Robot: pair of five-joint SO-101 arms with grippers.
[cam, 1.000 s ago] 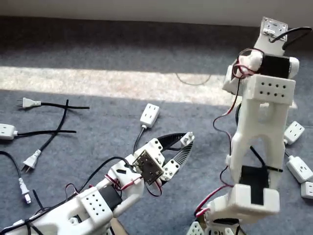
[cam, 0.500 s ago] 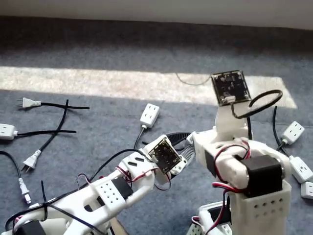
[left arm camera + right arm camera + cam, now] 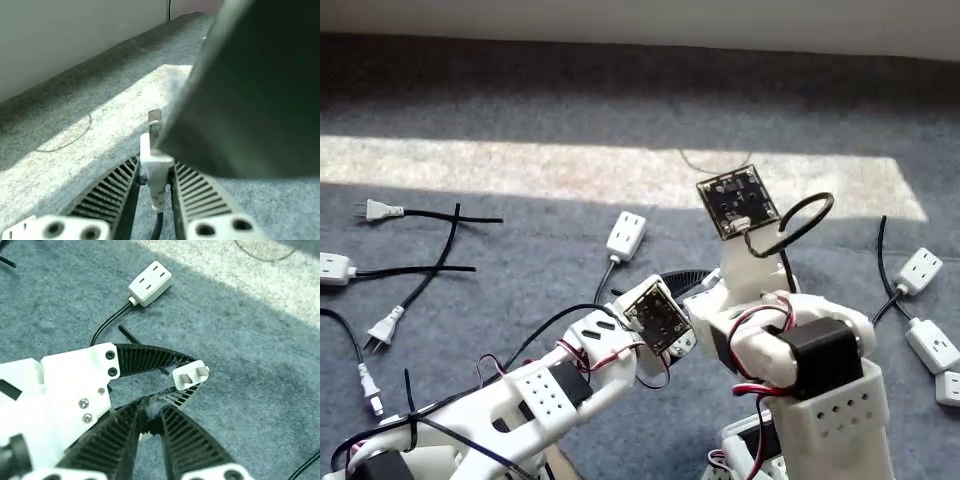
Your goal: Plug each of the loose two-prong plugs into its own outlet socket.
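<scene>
My left gripper (image 3: pixel 155 162) is shut on a white two-prong plug (image 3: pixel 155 152), whose prongs point away over the grey carpet. In the right wrist view the same plug (image 3: pixel 190 376) sits between the left gripper's black fingertips (image 3: pixel 150 357). My right gripper (image 3: pixel 149 412) is shut, its tips over the top of the left gripper's lower finger. A white outlet socket (image 3: pixel 150 283) lies on the carpet beyond them. From above, the left gripper (image 3: pixel 685 285) is partly covered by the right arm (image 3: pixel 790 350), and the socket (image 3: pixel 626 232) lies just behind it.
Loose plugs (image 3: pixel 375 210) (image 3: pixel 380 333) (image 3: pixel 370 385) and a socket (image 3: pixel 332 267) with black cords lie at the left. More sockets (image 3: pixel 920 268) (image 3: pixel 932 345) lie at the right edge. A sunlit strip (image 3: pixel 520 170) crosses the carpet.
The right arm has folded down from upright and swung left until its gripper is over the left gripper. The left arm shifted slightly forward with the plug.
</scene>
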